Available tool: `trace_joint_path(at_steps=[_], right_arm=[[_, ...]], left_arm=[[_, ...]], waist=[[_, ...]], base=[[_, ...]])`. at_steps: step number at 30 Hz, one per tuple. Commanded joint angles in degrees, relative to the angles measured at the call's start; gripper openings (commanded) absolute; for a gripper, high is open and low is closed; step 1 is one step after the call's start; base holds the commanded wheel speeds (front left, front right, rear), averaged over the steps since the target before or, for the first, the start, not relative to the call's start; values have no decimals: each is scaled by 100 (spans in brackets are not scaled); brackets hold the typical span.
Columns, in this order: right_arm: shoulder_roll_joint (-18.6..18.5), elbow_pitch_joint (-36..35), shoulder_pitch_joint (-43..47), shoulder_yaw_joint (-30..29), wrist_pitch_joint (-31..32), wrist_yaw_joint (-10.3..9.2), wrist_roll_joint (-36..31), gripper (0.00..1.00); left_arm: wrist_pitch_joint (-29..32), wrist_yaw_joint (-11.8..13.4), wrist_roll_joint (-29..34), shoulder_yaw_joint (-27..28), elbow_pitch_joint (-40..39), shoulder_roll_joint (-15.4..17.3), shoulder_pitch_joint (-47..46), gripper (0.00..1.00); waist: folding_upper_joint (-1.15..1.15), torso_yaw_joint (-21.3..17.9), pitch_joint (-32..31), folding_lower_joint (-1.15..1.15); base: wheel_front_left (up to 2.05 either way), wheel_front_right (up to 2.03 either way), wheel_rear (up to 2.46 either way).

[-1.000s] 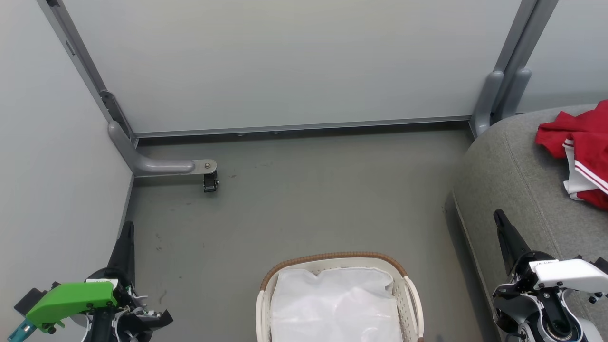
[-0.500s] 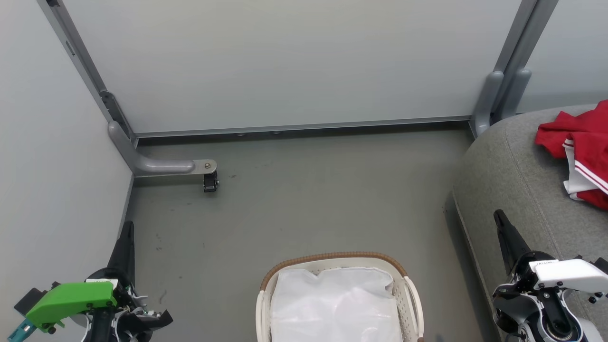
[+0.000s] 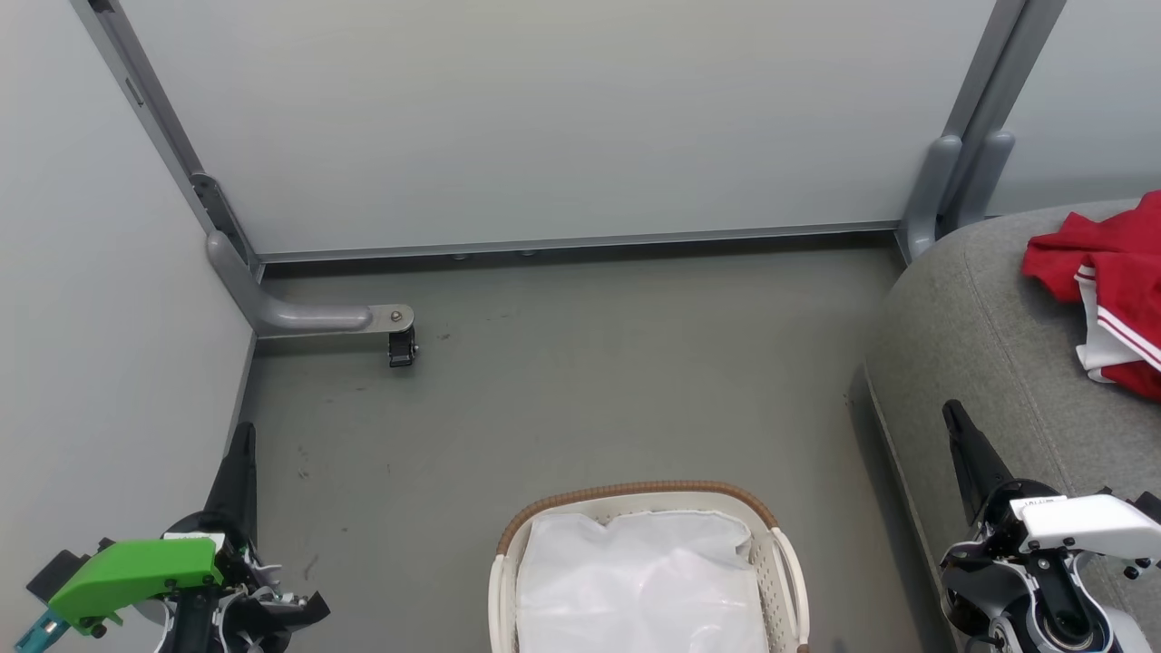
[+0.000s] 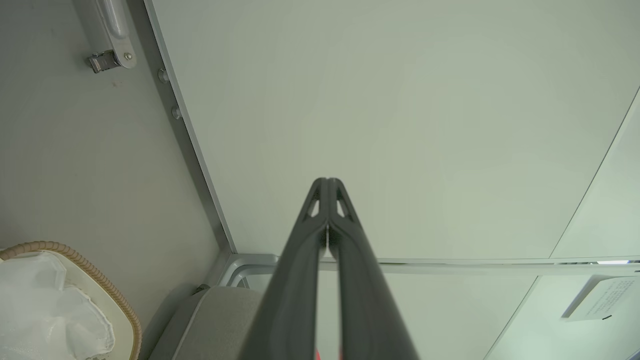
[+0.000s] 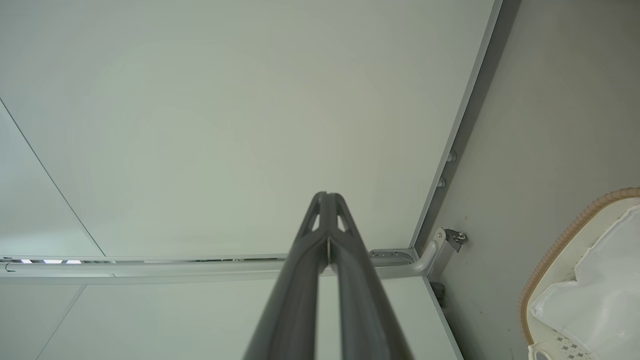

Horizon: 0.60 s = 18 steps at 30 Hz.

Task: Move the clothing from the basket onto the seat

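Red white-striped clothing (image 3: 1116,263) lies on the grey fabric seat (image 3: 989,345); the white perforated plastic basket (image 3: 635,488), holding a white liner sheet (image 3: 635,580), stands on the grey floor (image 3: 590,381) between pale partition walls (image 3: 544,118); left jaws and right jaws clenched, empty

Left gripper (image 4: 327,182), right gripper (image 5: 327,196): both closed, empty.

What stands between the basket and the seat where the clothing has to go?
Nothing visible: bare floor lies between basket and seat. Red clothing already lies on the seat; the white liner shows in the basket.
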Motion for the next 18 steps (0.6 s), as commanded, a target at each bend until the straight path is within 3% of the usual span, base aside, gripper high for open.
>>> trace_joint_path(at_steps=[1, 18], right_arm=[[-34, -23, 60, -13, 16, -4, 19, 0], [-34, -22, 60, -13, 16, -4, 20, 0]], left_arm=[[2, -33, 12, 18, -10, 10, -52, 0], [10, -33, 17, 24, -10, 4, -53, 0]], waist=[[54, 0, 0, 0], [54, 0, 0, 0]], base=[[0, 0, 0], [0, 0, 0]])
